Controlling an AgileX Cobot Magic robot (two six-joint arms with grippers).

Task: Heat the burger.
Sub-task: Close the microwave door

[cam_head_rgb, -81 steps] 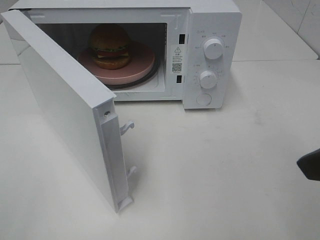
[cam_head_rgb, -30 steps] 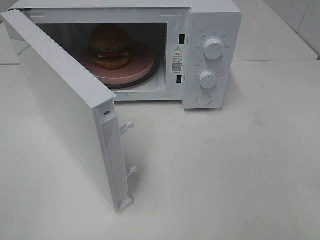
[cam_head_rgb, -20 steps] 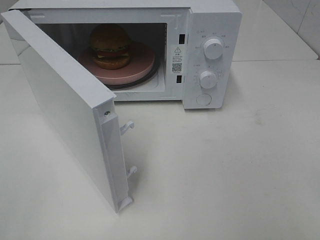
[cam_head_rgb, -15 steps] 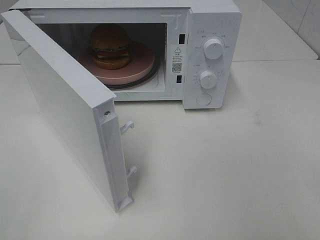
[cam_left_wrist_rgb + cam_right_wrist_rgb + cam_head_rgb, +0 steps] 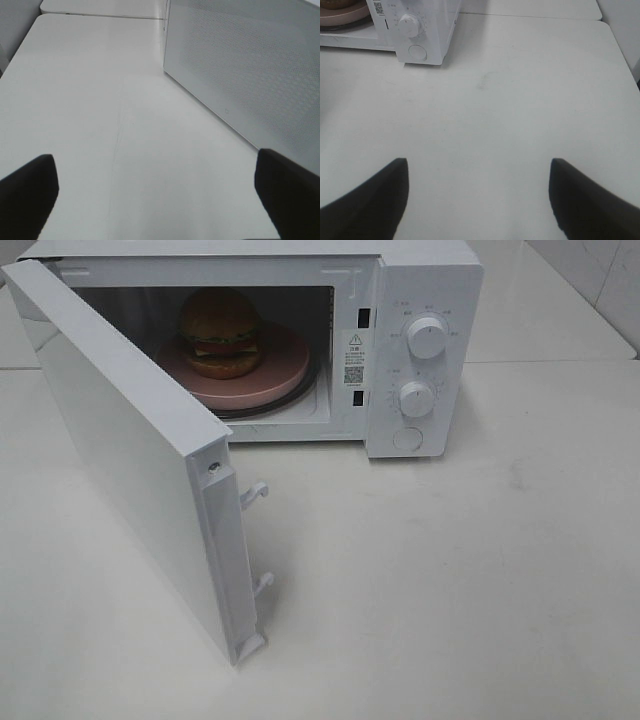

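burger (image 5: pixel 221 332) on pink plate (image 5: pixel 285 375) inside microwave (image 5: pixel 425 280) | door (image 5: pixel 130 450) wide open, outer face toward left side | left end effector (image 5: pixel 157 175) spread, empty, near that face, judged better placed to shut it | right end effector (image 5: pixel 477 170) spread, empty, well apart

In the high view the microwave (image 5: pixel 430 300) is cut off along its top by the picture's edge. The left of its cavity is hidden behind the open door (image 5: pixel 130 460). The print on the sticker (image 5: pixel 354 358) and the marks round the upper knob (image 5: pixel 427 338) and lower knob (image 5: pixel 416 398) are too small to be read. In the right wrist view only a corner of the microwave is shown, and of the plate (image 5: pixel 345 19) and burger (image 5: pixel 335 4) mere slivers are seen. Of the left gripper (image 5: pixel 155 200) and right gripper (image 5: pixel 477 200) only dark, wide-apart fingertips are shown, cut off by the picture's edge.
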